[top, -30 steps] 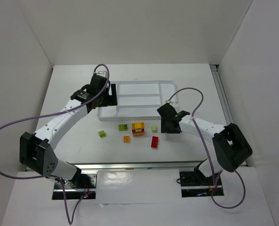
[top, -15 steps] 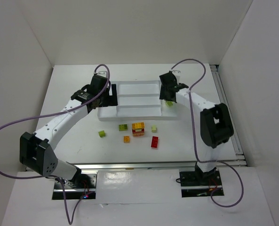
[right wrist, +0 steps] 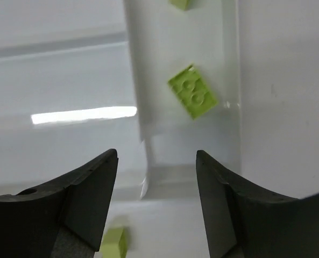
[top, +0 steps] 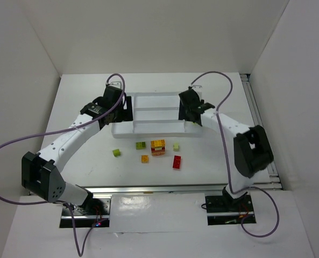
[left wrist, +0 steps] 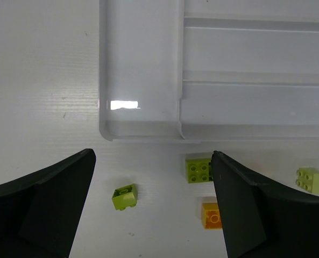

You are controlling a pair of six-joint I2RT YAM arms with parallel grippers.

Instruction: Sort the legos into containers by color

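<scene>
**Two open end effectors at a white tray, loose bricks in front of it**

A flat white divided tray (top: 156,97) lies toward the far middle of a white surface (top: 78,161). It has long compartments running left to right and a narrow compartment at each end.

The left end effector (left wrist: 151,156) is at the tray's left end. Its two dark fingers are spread wide and hold nothing. The right end effector (right wrist: 156,156) hovers over the tray's right end, with its fingers apart to a moderate width and nothing between them.

The right wrist camera shows a lime brick (right wrist: 192,99) lying studs up in the narrow compartment at the tray's right end. A second lime brick (right wrist: 181,3) lies farther along the same compartment, cut off by the picture's edge.

Six more bricks sit in a loose cluster on the surface, just near of the tray:
- The leftmost lime brick (top: 117,152) lies apart from the others.
- A darker green brick (top: 141,145) sits to its right.
- A stacked orange-and-red block (top: 158,147) stands in the middle of the cluster.
- A small orange brick (top: 144,158) lies slightly nearer than the block, to its left.
- A pale lime brick (top: 176,146) sits to the right of the block.
- A red brick (top: 177,162) is the nearest of the group.
</scene>
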